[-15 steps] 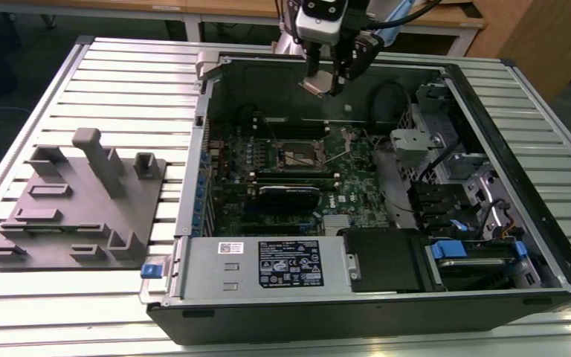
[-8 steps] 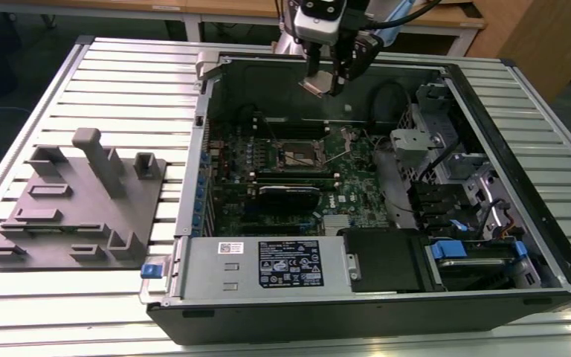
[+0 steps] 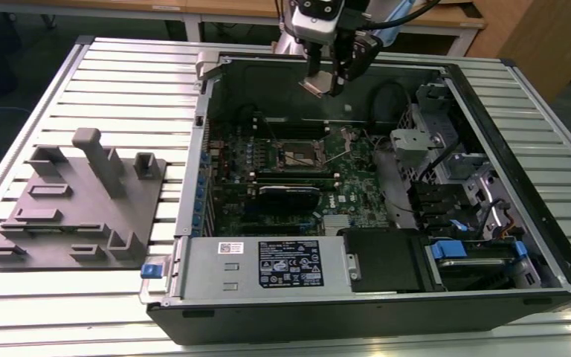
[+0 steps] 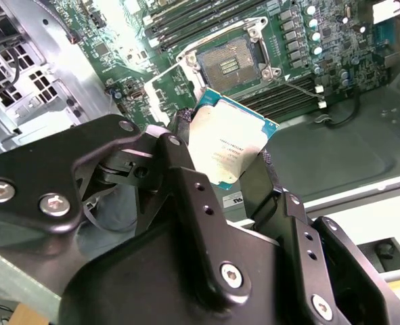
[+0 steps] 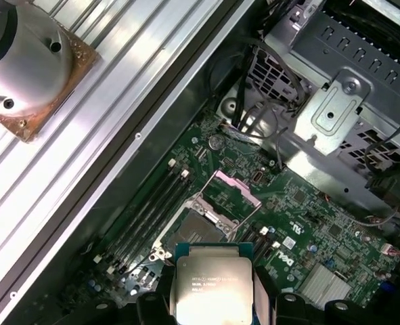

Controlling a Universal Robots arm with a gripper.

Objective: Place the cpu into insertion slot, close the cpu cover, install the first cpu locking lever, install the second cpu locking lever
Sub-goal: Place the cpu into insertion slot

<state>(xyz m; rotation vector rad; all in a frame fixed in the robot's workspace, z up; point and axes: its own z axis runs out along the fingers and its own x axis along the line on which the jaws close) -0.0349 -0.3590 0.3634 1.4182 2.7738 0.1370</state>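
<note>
Clamps the cpu (image 4: 230, 145) by two opposite edges between the part-open jaws of the gripper (image 4: 223, 154). Carries it in the air above the green motherboard (image 3: 234, 193) inside the open computer case (image 3: 365, 316), near the case wall farthest from the exterior camera; touches nothing below. Leaves the insertion slot (image 5: 201, 229) bare, its contact field exposed, apart from the chip. Shows the cpu cover (image 5: 232, 194) swung up at one edge of the slot, and the thin wire locking levers (image 4: 301, 90) released, angled out from the slot's corners. Counts, by judgement, as early in the first step: lifted and brought over the board, not yet seated. Leaves undone the seating of the chip, the closing of the cover and the latching of both levers.
</note>
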